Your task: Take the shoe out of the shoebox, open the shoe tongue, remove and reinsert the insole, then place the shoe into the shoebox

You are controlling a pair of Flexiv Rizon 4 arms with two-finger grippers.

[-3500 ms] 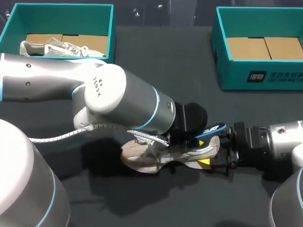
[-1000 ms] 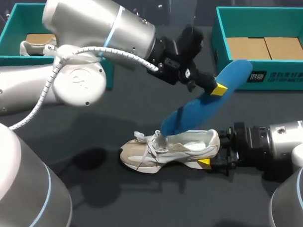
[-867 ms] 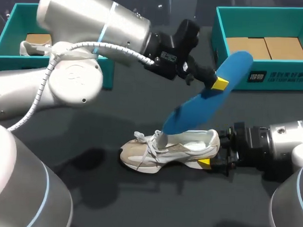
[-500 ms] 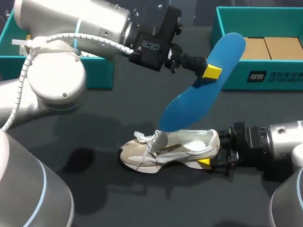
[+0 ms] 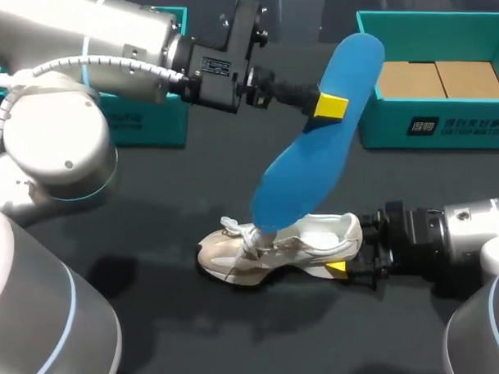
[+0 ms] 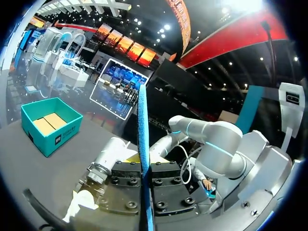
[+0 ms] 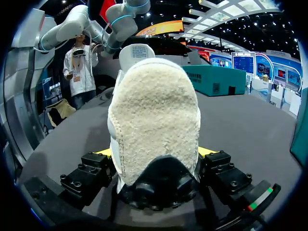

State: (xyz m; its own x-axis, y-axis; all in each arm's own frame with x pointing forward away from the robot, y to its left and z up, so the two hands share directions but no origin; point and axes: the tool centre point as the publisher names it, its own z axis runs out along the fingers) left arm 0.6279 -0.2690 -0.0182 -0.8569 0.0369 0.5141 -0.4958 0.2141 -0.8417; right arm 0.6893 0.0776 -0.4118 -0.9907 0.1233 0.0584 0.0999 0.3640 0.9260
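R gripper (image 5: 350, 254) clamps the heel of the white shoe (image 5: 264, 251), upright on the black table (image 5: 187, 332). Above it, L gripper (image 5: 329, 105) pinches the blue insole (image 5: 308, 148) edge-on, tilted, its lower tip clear of the shoe; a teal shoebox (image 5: 432, 128) sits beyond at right

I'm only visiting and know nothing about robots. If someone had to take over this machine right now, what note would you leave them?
Left gripper: shut on the blue insole, held up over the table, its lower end in the air above the shoe.
Right gripper: shut on the shoe's heel; the shoe stands on the table.
Done: shoe out of the box, insole fully out.
Left: slide the insole back in, then place the shoe into the shoebox.
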